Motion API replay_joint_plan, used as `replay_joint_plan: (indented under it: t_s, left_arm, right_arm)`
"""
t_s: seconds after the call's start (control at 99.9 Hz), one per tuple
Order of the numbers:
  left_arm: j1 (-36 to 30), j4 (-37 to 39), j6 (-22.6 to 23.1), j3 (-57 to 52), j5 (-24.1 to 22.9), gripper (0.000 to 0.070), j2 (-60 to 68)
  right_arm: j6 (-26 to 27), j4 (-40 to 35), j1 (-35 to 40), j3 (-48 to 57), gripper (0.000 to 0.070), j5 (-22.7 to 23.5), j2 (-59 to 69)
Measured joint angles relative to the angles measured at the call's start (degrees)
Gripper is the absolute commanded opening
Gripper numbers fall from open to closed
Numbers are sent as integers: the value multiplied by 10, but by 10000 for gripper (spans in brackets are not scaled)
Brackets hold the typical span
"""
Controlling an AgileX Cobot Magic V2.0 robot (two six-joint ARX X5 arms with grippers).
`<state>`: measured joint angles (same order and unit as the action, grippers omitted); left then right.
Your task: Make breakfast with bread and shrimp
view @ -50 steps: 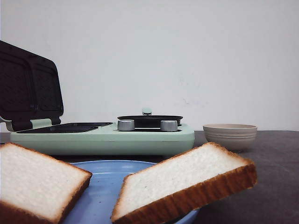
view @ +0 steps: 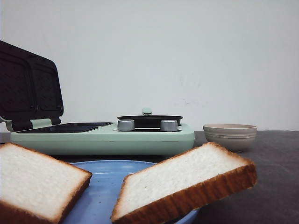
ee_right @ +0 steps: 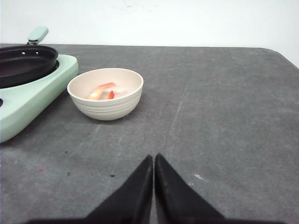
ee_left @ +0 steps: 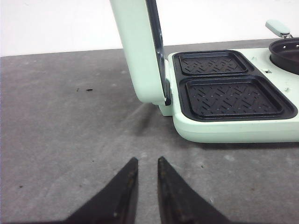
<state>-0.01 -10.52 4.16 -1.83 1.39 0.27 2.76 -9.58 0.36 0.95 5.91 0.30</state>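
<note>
Shrimp (ee_right: 103,91) blurred in bowl (ee_right: 105,105) (bread (view: 182,184) cropped by frame).

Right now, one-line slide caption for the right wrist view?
Shut right tool hovers over the gray table, facing the beige bowl of shrimp beside the green cooker.

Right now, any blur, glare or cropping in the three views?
Front view: the two bread slices sit close to the lens and are cropped by the frame, hiding most of the blue plate. Right wrist view: the shrimp in the beige bowl look soft and washed out. Left wrist view: sharp, even light, no glare on the grill plates.
</note>
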Motion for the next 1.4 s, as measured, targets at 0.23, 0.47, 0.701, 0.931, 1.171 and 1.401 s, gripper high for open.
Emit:
replay_joint_plan:
  t_s: [0.23, 0.47, 0.701, 0.931, 1.171, 1.401]
  left_arm:
    - [0, 0, 0, 0, 0, 0, 0]
    - [0, 0, 0, 0, 0, 0, 0]
    - [0, 0, 0, 0, 0, 0, 0]
    - [0, 0, 0, 0, 0, 0, 0]
    - [0, 0, 0, 0, 0, 0, 0]
    - [0, 0, 0, 0, 0, 0, 0]
  right_arm:
    - [0, 0, 0, 0, 0, 0, 0]
    - [0, 0, 0, 0, 0, 0, 0]
    - [0, 0, 0, 0, 0, 0, 0]
    - [0, 0, 0, 0, 0, 0, 0]
    - [-47, 0, 0, 0, 0, -28, 0]
    - [-67, 0, 0, 0, 0, -28, 0]
